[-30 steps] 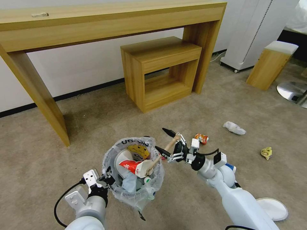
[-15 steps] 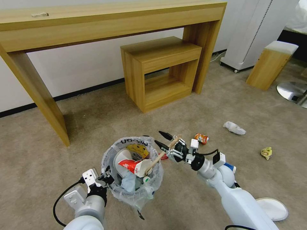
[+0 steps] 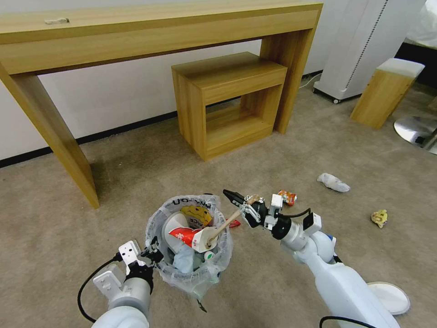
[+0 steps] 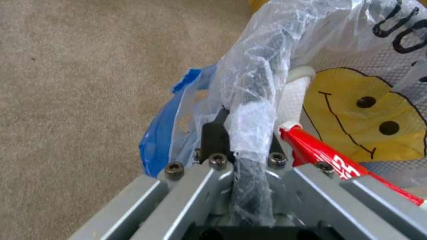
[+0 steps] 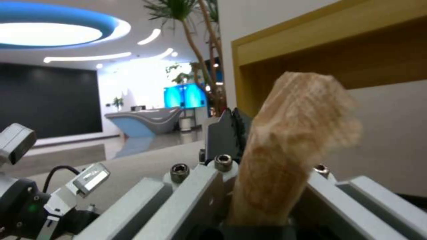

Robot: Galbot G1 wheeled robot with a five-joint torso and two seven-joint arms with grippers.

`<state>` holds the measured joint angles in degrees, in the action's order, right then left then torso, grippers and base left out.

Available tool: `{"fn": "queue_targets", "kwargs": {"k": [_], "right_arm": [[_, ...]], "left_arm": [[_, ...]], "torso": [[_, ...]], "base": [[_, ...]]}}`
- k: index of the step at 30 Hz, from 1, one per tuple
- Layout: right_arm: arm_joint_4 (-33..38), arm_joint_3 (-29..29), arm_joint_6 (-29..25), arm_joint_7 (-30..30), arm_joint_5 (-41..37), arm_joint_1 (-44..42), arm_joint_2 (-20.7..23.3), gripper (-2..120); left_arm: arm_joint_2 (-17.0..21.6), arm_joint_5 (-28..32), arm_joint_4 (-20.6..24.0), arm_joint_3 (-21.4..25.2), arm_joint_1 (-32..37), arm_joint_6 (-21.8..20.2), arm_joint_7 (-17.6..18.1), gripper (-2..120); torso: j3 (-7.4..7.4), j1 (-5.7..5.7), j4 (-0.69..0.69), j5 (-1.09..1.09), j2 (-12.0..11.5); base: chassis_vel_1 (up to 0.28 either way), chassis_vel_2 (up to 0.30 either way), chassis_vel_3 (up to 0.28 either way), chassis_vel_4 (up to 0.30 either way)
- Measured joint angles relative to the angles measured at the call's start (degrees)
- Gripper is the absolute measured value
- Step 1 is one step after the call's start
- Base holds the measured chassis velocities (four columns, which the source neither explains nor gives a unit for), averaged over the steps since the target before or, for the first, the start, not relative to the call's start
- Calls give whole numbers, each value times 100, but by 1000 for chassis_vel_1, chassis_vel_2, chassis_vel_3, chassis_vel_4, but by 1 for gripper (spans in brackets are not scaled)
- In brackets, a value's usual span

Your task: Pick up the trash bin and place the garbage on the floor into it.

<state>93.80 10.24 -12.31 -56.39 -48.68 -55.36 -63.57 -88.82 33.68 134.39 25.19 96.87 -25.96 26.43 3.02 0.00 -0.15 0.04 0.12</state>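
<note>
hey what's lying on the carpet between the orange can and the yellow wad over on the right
In the head view, a white tissue lies on the carpet between the orange can and the yellow wad, slightly farther from the robot than both.

Even, bright room light is falling from above, throwing a soft shadow under the long wooden table point(image 3: 136, 34). Straight edges are bowing toward the head view's borders. The wooden stick point(image 5: 285, 146) is blurring close to the right wrist lens; ceiling lights are glaring behind.

L arm low at near left, forearm angled up and fwd, L hand point(image 3: 152, 255) clamped on the bin point(image 3: 189, 278) rim. R arm reaches in from lower right, R hand point(image 3: 241, 203) gripping a stick point(image 3: 230, 222) near its top end.
</note>
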Motion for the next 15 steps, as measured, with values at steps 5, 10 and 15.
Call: {"fn": "queue_targets", "kwargs": {"k": [5, 10, 15], "right_arm": [[-94, -362, -12, 68, -157, 455, -23, 0], [-271, -762, -29, 90, -167, 942, -262, 0], [-603, -1192, -47, 106, -64, 1506, -536, 0]], "left_arm": [[-13, -42, -22, -27, 0, 29, -19, 0], [0, -40, -41, 17, -14, 39, -33, 0], [8, -15, -95, 60, -60, 51, -52, 0]], "torso": [[0, 0, 0, -1, 0], [0, 0, 2, -1, 0], [0, 0, 1, -1, 0]], "base": [[0, 0, 0, 0], [0, 0, 0, 0], [0, 0, 0, 0]]}}
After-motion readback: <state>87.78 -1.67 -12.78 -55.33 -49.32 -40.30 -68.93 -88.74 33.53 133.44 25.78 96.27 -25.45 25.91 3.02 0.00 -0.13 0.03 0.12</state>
